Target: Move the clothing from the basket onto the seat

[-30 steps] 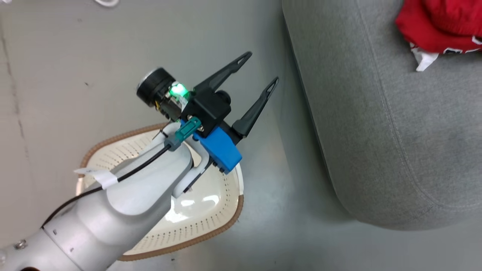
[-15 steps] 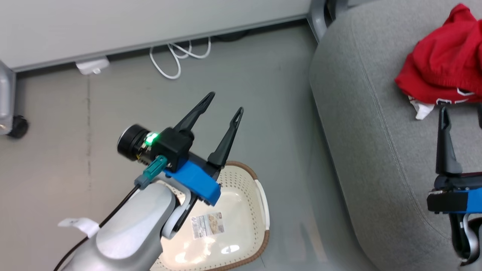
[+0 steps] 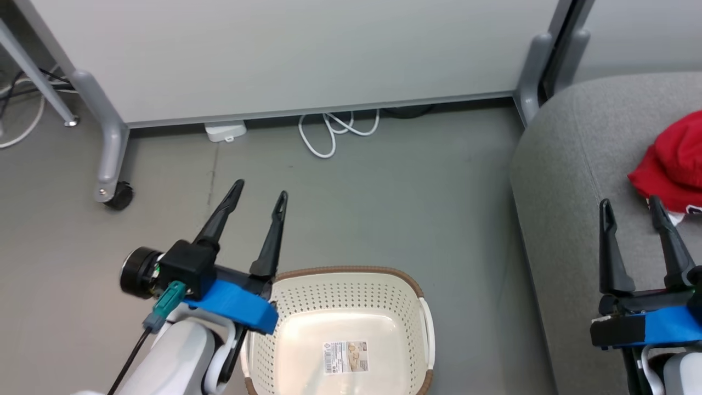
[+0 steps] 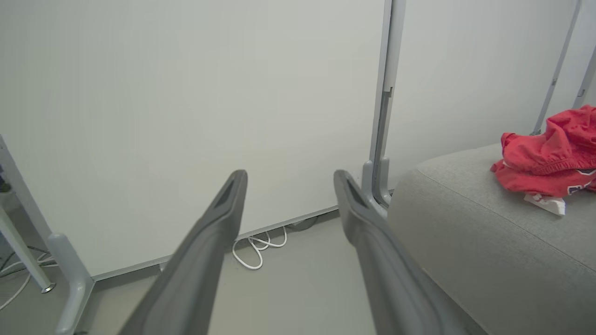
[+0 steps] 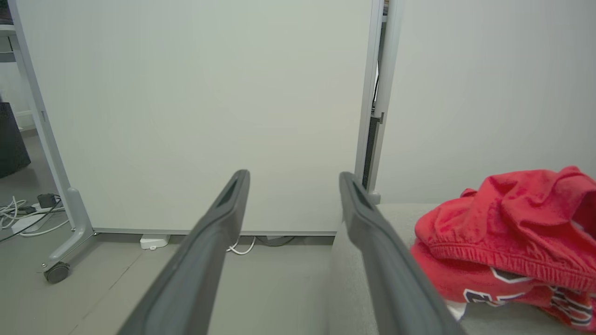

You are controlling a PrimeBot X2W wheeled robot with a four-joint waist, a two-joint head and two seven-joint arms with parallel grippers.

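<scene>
The red clothing [image 3: 672, 162] lies bunched on the light-grey seat [image 3: 570, 181] at the right; it also appears as a red heap [image 4: 549, 156] in the left wrist view and close by [image 5: 507, 242] in the right wrist view, with lettering showing. The cream basket [image 3: 340, 329] with a brown rim stands on the floor, holding only a label. My left gripper [image 3: 259, 195] hangs open above the floor beside the basket's left rim. My right gripper [image 3: 630, 206] stands open over the seat, just left of and short of the clothing. Both hold nothing.
A white partition panel [image 3: 285, 55] on grey legs with a castor [image 3: 118, 195] stands behind. A white cable coil [image 3: 334, 131] and a small white plug box [image 3: 225, 130] lie at its foot. Grey floor [image 3: 417, 192] lies between basket and seat.
The head camera has swung up and round, so the panel and my right gripper have come into view. Both grippers stay open; the clothing stays on the seat.
</scene>
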